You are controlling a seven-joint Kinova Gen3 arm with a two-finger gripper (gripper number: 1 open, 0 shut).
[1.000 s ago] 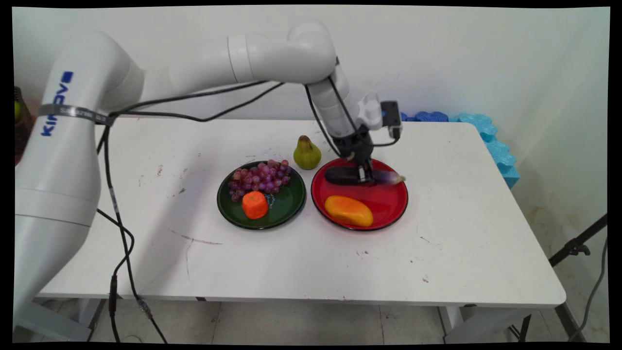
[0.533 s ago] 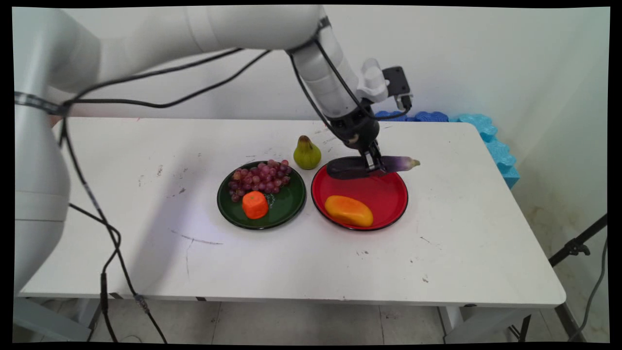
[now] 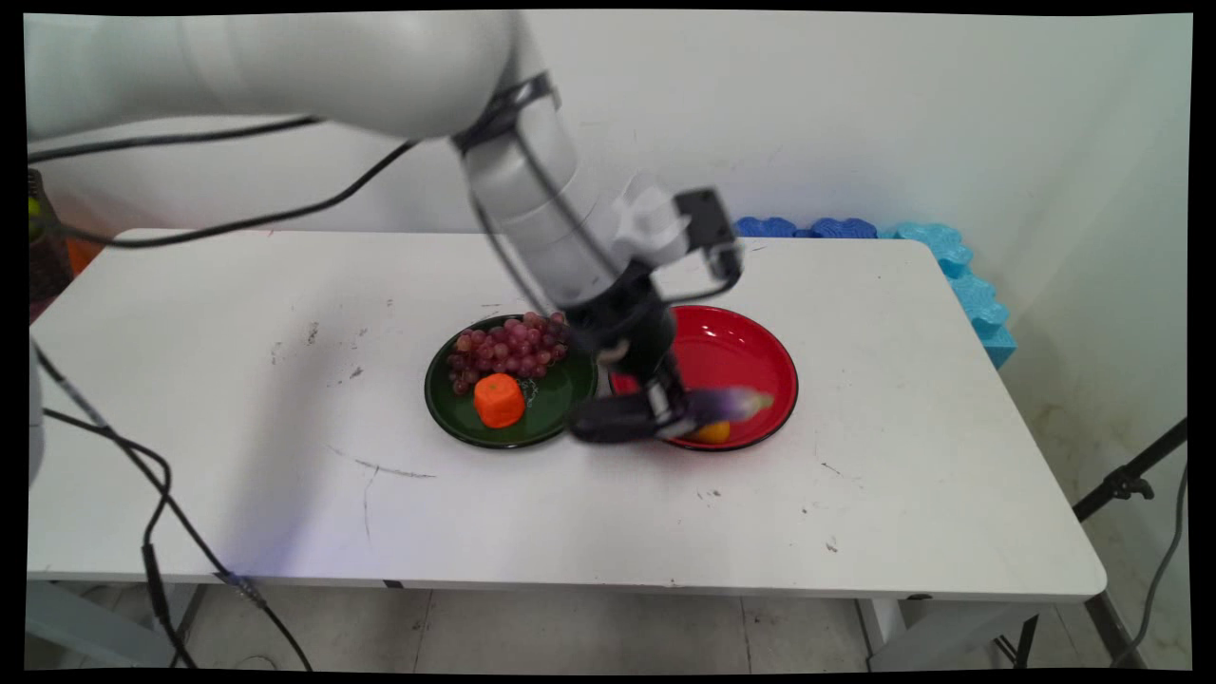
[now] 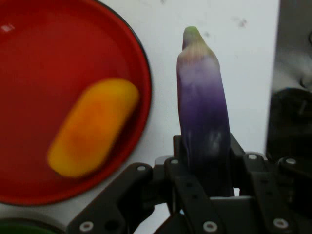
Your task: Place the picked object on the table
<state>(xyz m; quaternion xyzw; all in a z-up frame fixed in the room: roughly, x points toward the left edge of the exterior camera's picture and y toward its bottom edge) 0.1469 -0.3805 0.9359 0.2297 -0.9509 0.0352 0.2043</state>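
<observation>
I am holding the eggplant [image 4: 203, 112] pinched crosswise in my gripper [image 3: 665, 410], lifted above the near rim of the red plate [image 3: 750, 351]. Its long axis is running from nine to three o'clock across the table, green tip at three. The orange fruit [image 4: 92, 127] is lying on the plate just behind it; the green plate [image 3: 560, 394] is sitting at nine o'clock.

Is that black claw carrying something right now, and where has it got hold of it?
Yes: the claw is shut on a long purple eggplant, gripping it around the middle, with the green-tipped end sticking out.
</observation>
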